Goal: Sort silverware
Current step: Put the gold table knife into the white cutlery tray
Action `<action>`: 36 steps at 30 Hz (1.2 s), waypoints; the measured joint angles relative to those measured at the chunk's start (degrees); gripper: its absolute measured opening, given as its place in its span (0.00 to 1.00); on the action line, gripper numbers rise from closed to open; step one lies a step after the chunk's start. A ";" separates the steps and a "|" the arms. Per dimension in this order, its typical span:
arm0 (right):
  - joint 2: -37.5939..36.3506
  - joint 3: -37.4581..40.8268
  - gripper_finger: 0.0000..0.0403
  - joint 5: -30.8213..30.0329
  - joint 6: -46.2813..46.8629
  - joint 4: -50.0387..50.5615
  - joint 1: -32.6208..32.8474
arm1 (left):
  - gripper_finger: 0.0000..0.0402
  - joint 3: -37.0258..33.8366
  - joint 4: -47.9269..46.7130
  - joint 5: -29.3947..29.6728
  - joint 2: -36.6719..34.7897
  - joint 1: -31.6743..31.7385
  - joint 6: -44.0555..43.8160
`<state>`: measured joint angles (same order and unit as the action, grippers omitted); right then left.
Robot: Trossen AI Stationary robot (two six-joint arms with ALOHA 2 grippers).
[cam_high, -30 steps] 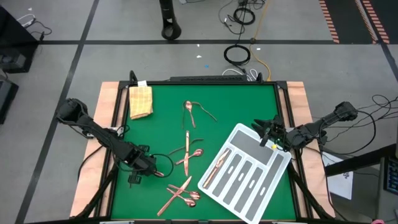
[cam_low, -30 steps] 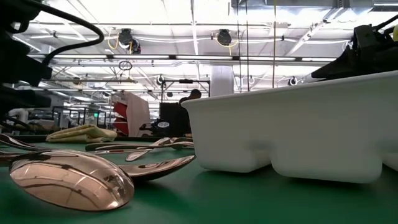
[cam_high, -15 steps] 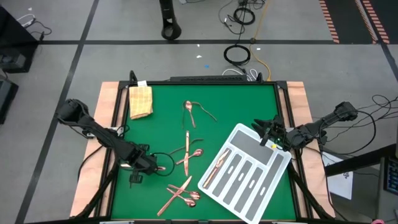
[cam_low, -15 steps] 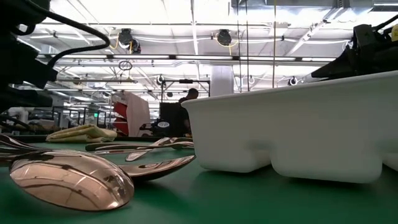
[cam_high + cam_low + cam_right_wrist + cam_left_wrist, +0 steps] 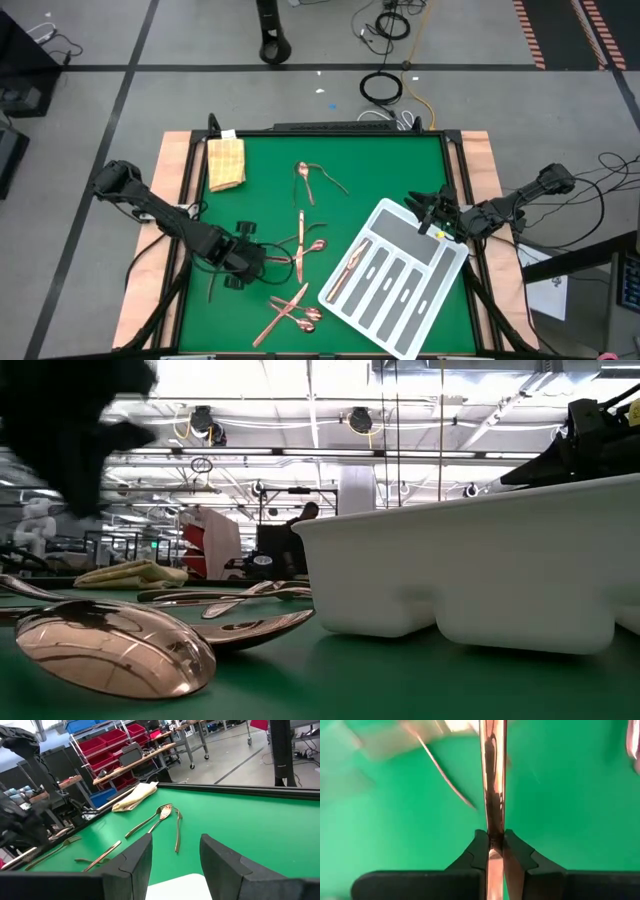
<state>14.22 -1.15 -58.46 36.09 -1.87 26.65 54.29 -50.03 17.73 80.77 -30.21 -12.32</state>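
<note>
The sorting is only getting started, by my judgement: the white tray (image 5: 395, 280) is holding just two or so copper pieces (image 5: 352, 268) in its leftmost slot, while roughly ten more are lying on the green mat left of the tray. The left gripper (image 5: 243, 260) is clamping one thin copper utensil (image 5: 492, 795) left of the tray. The right gripper (image 5: 428, 212) is waiting open-fingered over the tray's far corner, holding nothing.

A green-topped table (image 5: 400, 170) carried scattered copper silverware (image 5: 305, 245), a folded yellow cloth (image 5: 226, 162) and a white tray (image 5: 400, 232).
</note>
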 joint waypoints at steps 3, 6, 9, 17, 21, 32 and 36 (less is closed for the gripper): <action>0.00 0.00 0.38 0.00 0.39 0.00 0.00 | 0.07 3.56 2.21 9.84 -0.08 1.97 15.38; 0.00 0.00 0.38 0.02 0.77 0.00 0.00 | 0.07 6.04 8.27 13.62 0.33 4.86 33.41; 0.00 0.00 0.38 0.04 0.85 0.00 0.00 | 0.07 7.22 15.82 16.86 1.37 7.81 52.47; 0.00 0.00 0.38 0.07 1.54 0.01 0.00 | 0.07 7.88 36.14 16.44 6.19 12.69 101.58; 0.00 0.00 0.38 0.07 1.84 0.02 0.00 | 0.07 7.88 40.90 11.16 8.47 14.61 109.96; 0.28 -0.02 0.38 -0.17 1.62 0.04 0.00 | 0.07 7.90 50.07 2.18 15.28 13.51 124.78; 0.90 -0.02 0.38 -0.21 1.18 0.07 0.00 | 0.07 7.92 53.38 -2.83 16.86 12.79 127.30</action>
<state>15.11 -1.17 -58.66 37.27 -1.80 26.65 62.22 3.35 14.90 97.64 -17.42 114.98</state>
